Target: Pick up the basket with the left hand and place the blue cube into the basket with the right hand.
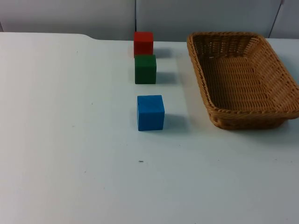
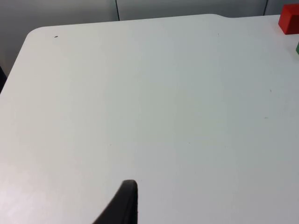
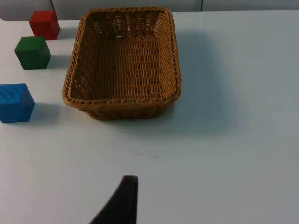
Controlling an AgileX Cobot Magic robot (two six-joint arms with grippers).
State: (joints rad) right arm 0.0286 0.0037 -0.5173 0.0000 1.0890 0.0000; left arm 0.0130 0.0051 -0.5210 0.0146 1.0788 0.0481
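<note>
1. The wicker basket (image 1: 243, 77) sits on the white counter (image 1: 70, 140), empty and resting flat. In the right wrist view the basket (image 3: 124, 60) lies straight ahead of the right hand (image 3: 122, 205), well apart from its black fingertip, nothing touching it.
2. The blue cube (image 1: 150, 112) stands on the counter beside the basket, apart from it with a strip of bare counter between them. Seen from the right hand, the blue cube (image 3: 15, 102) is off to one side of the basket's near corner, not in contact with the rim.
3. A green cube (image 1: 145, 69) stands beyond the blue cube, and a red cube (image 1: 143, 43) beyond that, near the grey partition wall (image 1: 70, 16); the green and red ones are just beside each other, and the three form a row.
4. The right hand hovers over bare counter short of the basket; whether its fingers are wide or narrow I cannot tell.
5. The left hand (image 2: 122, 207) is over bare counter, well apart from the cubes; the red cube (image 2: 289, 19) shows far ahead of it. Its finger spread cannot be told either, and it holds nothing visible.
</note>
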